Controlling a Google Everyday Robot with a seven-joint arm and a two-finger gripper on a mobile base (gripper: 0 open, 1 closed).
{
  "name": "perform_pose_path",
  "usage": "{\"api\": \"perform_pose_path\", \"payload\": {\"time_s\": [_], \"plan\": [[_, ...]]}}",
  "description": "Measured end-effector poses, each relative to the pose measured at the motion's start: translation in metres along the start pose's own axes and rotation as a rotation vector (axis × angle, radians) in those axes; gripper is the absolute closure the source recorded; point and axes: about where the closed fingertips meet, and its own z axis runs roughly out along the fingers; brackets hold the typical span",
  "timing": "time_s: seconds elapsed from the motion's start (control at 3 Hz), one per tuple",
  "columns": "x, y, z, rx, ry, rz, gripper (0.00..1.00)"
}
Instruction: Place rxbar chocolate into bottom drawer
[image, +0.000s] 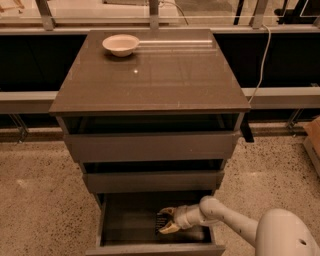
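The bottom drawer (155, 247) is pulled open below the two wider drawers of the grey-brown cabinet. My gripper (167, 220) reaches into it from the right, low over the drawer floor. Its fingers (168, 211) sit on either side of the rxbar chocolate (160, 222), a small black bar with white lettering, and are shut on it. The bar is inside the drawer, right of its middle. I cannot tell whether it touches the floor.
A white bowl (120, 44) stands at the back left of the cabinet top (150, 80). The top and middle drawers (150, 146) stand slightly ajar. A cable (260, 70) hangs at the right. A cardboard box (312, 142) sits at the far right on the speckled floor.
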Motion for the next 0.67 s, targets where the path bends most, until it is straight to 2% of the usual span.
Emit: {"api": "perform_pose_path", "payload": {"time_s": [0.33,0.67], "plan": [[0.011,0.001,0.014,0.015,0.002,-0.015,0.82],[0.018,0.002,0.025,-0.007,-0.005,-0.016,0.59]]}}
